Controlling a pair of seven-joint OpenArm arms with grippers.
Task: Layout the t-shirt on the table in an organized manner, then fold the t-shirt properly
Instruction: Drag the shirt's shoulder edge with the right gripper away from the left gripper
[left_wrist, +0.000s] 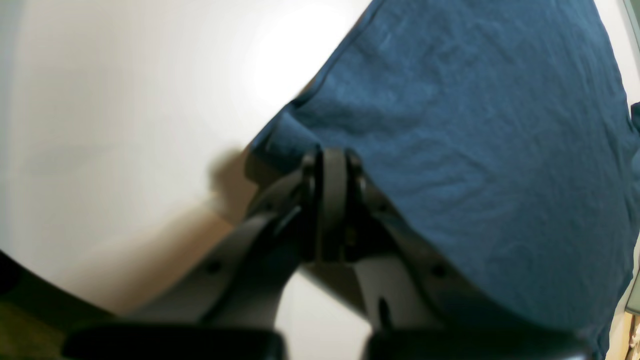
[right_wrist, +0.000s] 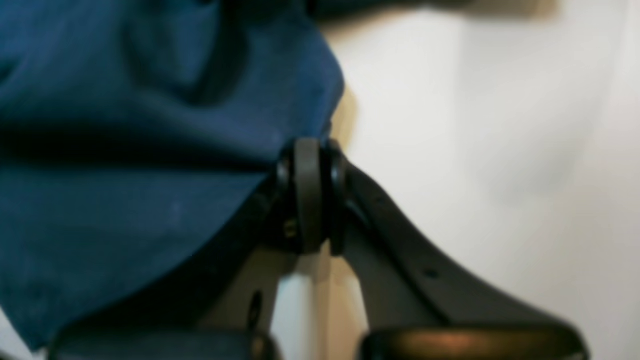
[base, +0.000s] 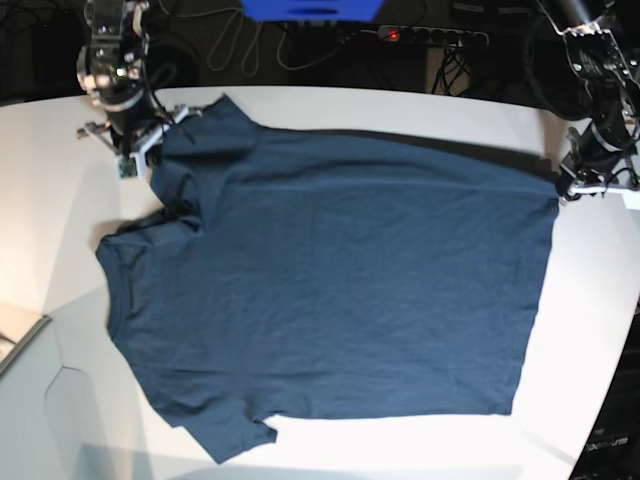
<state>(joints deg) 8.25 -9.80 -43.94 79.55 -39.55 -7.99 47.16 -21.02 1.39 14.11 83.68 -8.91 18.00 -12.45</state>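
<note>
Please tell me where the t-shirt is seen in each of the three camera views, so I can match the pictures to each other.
Left wrist: the t-shirt fills the right side, a corner at the left gripper.
Right wrist: it fills the left side, its edge at the right gripper.
Base: it lies spread across the middle of the picture.
Shared landmark: the white table beneath the shirt shows in all three views.

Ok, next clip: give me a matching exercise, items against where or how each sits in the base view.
1. dark navy-blue cloth t-shirt
2. smooth white table
3. left gripper
4. right gripper

a. shut on the shirt's far hem corner
b. spread nearly flat
c. shut on the far sleeve
d. bare around the cloth

Pairs: 1-b, 2-d, 3-a, 4-c
</note>
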